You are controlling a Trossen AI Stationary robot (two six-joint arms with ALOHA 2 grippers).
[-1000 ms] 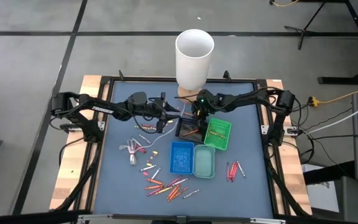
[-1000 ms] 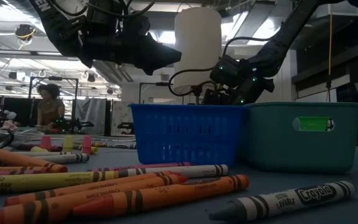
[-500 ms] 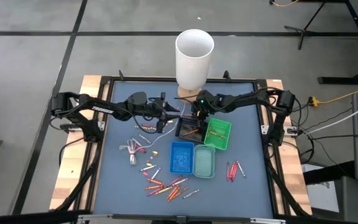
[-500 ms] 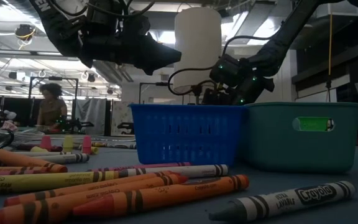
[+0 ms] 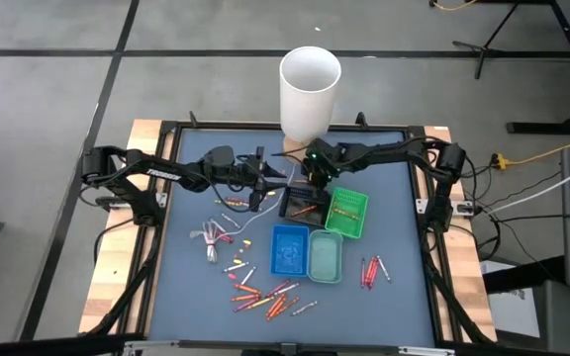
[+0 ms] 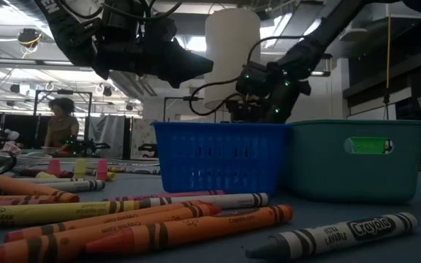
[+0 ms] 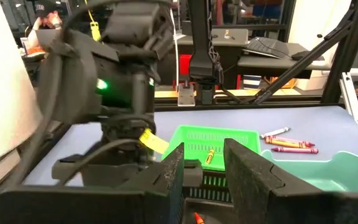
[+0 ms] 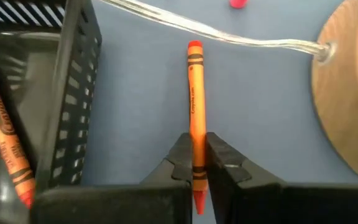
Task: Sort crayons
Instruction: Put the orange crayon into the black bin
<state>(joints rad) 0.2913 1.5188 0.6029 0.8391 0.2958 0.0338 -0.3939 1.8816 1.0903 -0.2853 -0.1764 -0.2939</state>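
My right gripper [image 8: 196, 152] is shut on an orange crayon [image 8: 195, 106] above the blue mat, between the black tray [image 8: 67, 93] and the white cylinder's wooden base [image 8: 353, 93]; in the high view the right gripper [image 5: 313, 178] is at the table's far middle. My left gripper [image 7: 204, 174] stands open and level just left of it, holding nothing. One orange crayon lies in the black tray. Several crayons [image 5: 265, 295] lie loose near the front edge, and a few more crayons [image 5: 372, 269] lie at the right. My right gripper pinches the orange crayon between its two fingers [image 8: 180, 158] on the stretch nearer the wrist [image 8: 197, 140]. The crayon runs along the fingers, its far end [image 8: 194, 46] sticking out ahead. The fingers slant down toward the mat. Whether the far end rests on the mat I cannot tell.
A green tray [image 5: 347, 211], a blue tray [image 5: 288, 247] and a teal tray [image 5: 326, 255] stand at the table's middle. A tall white cylinder [image 5: 310, 89] stands at the far edge. A white cord [image 8: 229, 38] crosses the mat, with a bundle [image 5: 211, 237] at the left.
My right gripper has risen a little, tipping as it went. My left gripper has kept still.
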